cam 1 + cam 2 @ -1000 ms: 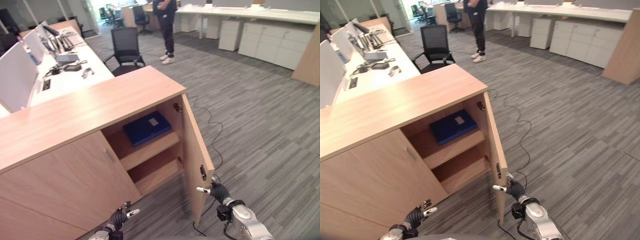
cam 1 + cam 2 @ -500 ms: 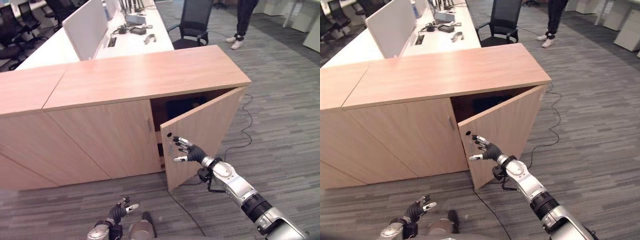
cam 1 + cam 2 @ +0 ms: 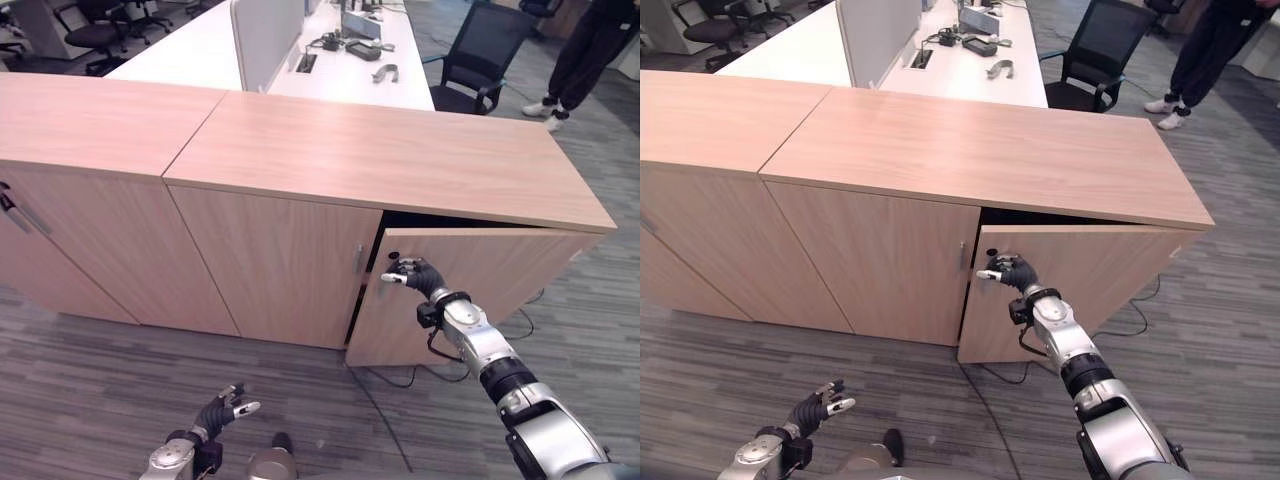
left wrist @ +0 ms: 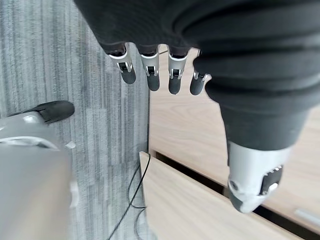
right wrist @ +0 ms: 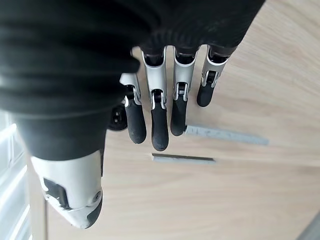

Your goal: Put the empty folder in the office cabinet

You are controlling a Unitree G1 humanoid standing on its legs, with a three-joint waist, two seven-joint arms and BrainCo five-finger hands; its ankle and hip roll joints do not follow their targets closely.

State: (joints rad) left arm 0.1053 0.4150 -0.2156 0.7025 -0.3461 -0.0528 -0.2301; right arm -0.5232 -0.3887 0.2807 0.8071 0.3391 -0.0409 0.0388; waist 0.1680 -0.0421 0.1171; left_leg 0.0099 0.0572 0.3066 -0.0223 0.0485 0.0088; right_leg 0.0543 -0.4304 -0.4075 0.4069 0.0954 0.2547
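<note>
The light wood office cabinet [image 3: 400,150] stands in front of me, and its right door [image 3: 490,290] is almost closed, leaving a dark gap along the top and hinge-free edge. My right hand [image 3: 413,275] lies against the door's outer face near its upper free corner, fingers [image 5: 160,115] straight on the wood, so it is open. The door hides the shelves and whatever is on them. My left hand [image 3: 812,410] hangs low over the carpet, open and holding nothing, with its fingers [image 4: 150,70] spread loosely.
A second wooden cabinet [image 3: 70,190] adjoins on the left. Behind the cabinets stands a white desk [image 3: 200,45] with a divider screen. A black office chair [image 3: 485,50] and a person's legs [image 3: 580,60] are at the back right. Grey carpet [image 3: 100,380] lies before the cabinets.
The camera has swung round to face the cabinet front. The door went from wide open to almost closed with my right hand on it, hiding the blue folder seen on the shelf.
</note>
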